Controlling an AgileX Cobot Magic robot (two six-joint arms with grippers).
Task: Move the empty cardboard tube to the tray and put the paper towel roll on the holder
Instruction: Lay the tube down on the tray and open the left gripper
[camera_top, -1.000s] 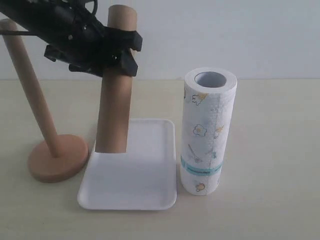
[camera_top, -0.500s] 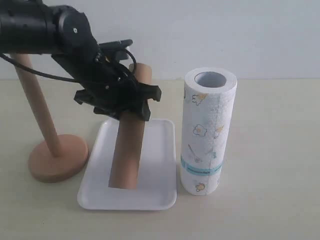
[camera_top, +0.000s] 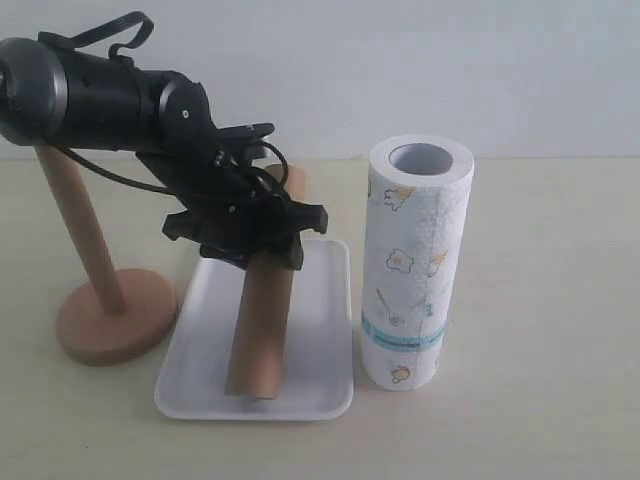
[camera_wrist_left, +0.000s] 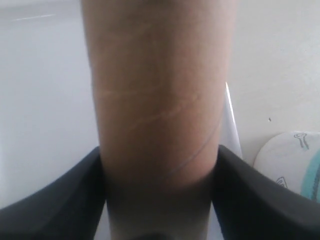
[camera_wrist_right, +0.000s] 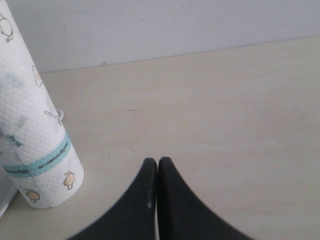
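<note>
L hand (camera_top: 257, 236) clamps tilted cardboard tube (camera_top: 258, 335), low end on tray (camera_top: 325, 300); roll (camera_top: 415, 260) at tray's 3 o'clock; R hand (camera_wrist_right: 158, 170) closed, empty.

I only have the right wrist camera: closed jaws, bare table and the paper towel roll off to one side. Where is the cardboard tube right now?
Observer: The cardboard tube is clamped in the left gripper. It is tilted, and its lower end seems to rest on the tray.
Operator: Is anything on the holder's pole?
Observer: No, the holder stands bare, on the opposite side of the tray from the roll.
Operator: Is the roll's core open on top?
Observer: Yes, the paper towel roll stands upright with its hollow core facing up.
</note>
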